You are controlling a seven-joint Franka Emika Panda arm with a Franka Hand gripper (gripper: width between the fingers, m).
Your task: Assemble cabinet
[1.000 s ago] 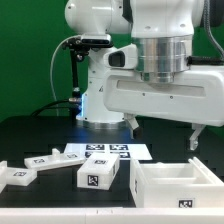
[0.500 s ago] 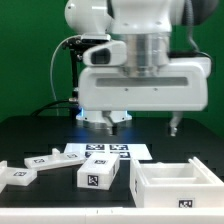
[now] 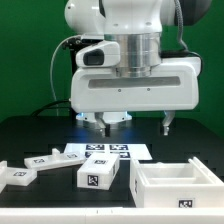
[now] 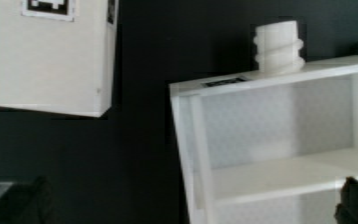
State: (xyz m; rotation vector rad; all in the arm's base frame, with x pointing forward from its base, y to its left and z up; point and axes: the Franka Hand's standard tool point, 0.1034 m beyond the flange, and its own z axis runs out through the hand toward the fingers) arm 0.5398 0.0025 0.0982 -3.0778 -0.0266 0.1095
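Note:
The cabinet [image 3: 176, 184] is a thick-walled white box, open side up, at the front of the exterior view's right. In the wrist view the cabinet [image 4: 274, 140] shows its wall and an inner divider. My gripper [image 3: 126, 124] hangs high above the table, behind the cabinet's left end in the exterior view. It is open wide and empty. In the wrist view my gripper [image 4: 186, 203] has one dark fingertip [image 4: 12, 200] over the black table and the other over the cabinet's inside.
The marker board [image 3: 104, 152] lies at the table's middle. A small white tagged block [image 3: 98, 175] and flat white tagged pieces [image 3: 30, 168] lie at the exterior view's left. A tagged white panel [image 4: 51, 55] and a white threaded peg [image 4: 277, 45] show in the wrist view.
My gripper has moved to the exterior view's left and slightly up, still open. The parts on the table have not moved.

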